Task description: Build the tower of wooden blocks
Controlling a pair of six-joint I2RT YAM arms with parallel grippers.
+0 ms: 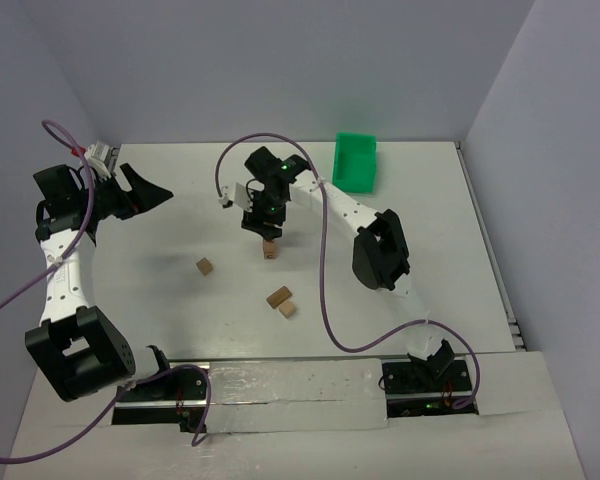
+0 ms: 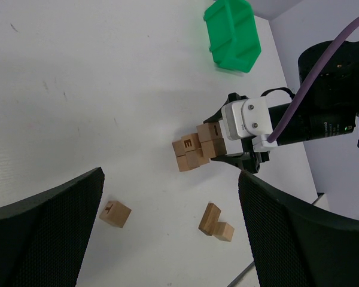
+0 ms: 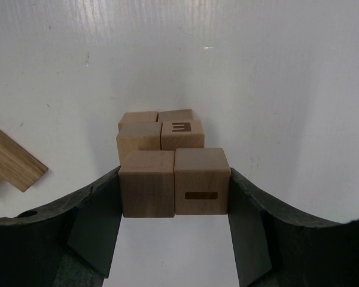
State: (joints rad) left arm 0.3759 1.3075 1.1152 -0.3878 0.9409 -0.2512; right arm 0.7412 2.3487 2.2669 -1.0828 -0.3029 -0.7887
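Right pincer clamps two side-by-side wood blocks directly over the tower, mid-bench. Best to lower straight, square the edges with the cubes beneath, then release gently. Left pincer hangs wide open, well apart.

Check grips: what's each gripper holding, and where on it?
Right gripper clamps two side-by-side wood cubes by their two outer side faces, over the tower. Left gripper is open, holding nothing.
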